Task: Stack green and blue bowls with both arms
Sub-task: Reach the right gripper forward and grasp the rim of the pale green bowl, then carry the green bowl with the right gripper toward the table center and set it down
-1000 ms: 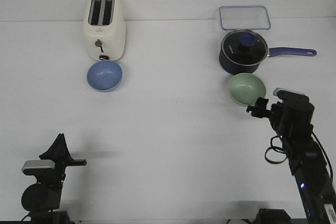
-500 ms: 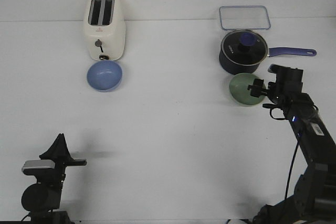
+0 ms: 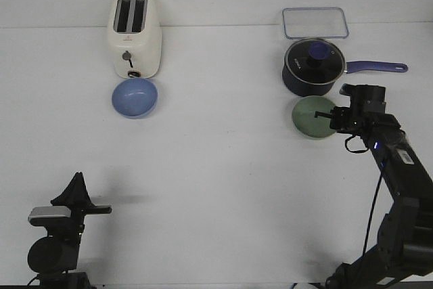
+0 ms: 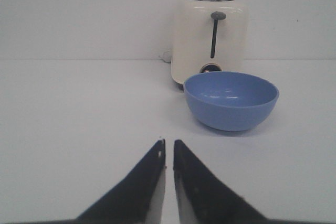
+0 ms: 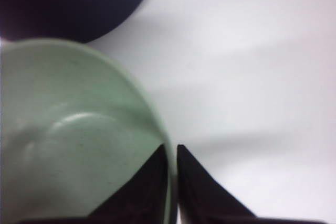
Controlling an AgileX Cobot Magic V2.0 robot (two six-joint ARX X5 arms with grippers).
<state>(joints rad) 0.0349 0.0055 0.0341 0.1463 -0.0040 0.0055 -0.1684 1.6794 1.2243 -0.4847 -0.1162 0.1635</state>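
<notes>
Green bowl near the counter's right edge, its right rim partly hidden by the right gripper, whose fingers are pinched on that rim. Saucepan just behind. Blue bowl before toaster, far-left. Left gripper nearly closed, empty, at near-left corner.

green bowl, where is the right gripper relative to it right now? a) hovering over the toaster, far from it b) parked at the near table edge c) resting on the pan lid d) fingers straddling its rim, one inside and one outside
d: the right wrist view shows the right gripper with its fingers either side of the green bowl rim, and the front view puts it at that bowl's right edge.
</notes>
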